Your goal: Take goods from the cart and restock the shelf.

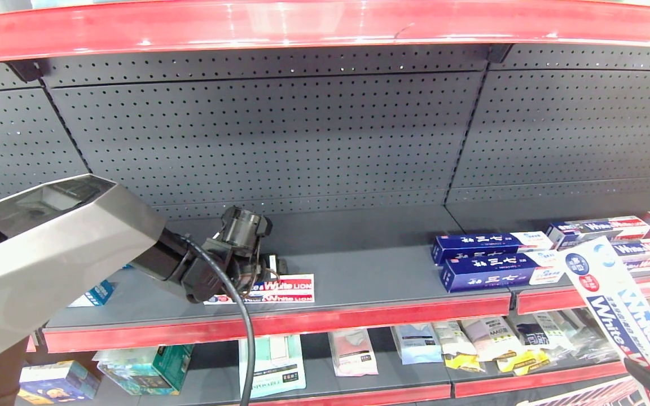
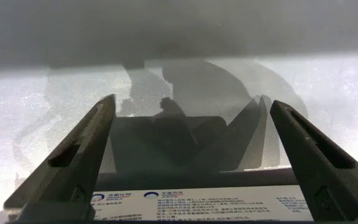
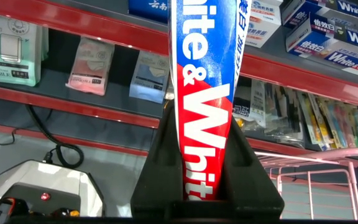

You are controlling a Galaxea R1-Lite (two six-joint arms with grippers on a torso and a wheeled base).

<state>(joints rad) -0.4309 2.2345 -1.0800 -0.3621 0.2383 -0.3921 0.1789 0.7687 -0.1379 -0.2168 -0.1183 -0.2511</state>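
My left pincer (image 1: 273, 264) sits low over the shelf (image 1: 370, 265), fingers spread wide either side of the flat toothpaste box (image 1: 280, 288). That box lies label-up along the shelf's front edge, near the middle of its shelf section, so I judge it is placed and already let go. My right pincer (image 3: 204, 124) is pinching the second toothpaste box (image 3: 201, 74) by its lower end. It stands tilted in front of the shelf's right part, long side free, probably so it can be laid down flat like the blue toothpaste boxes (image 1: 491, 262) stacked at the right end of the shelf.
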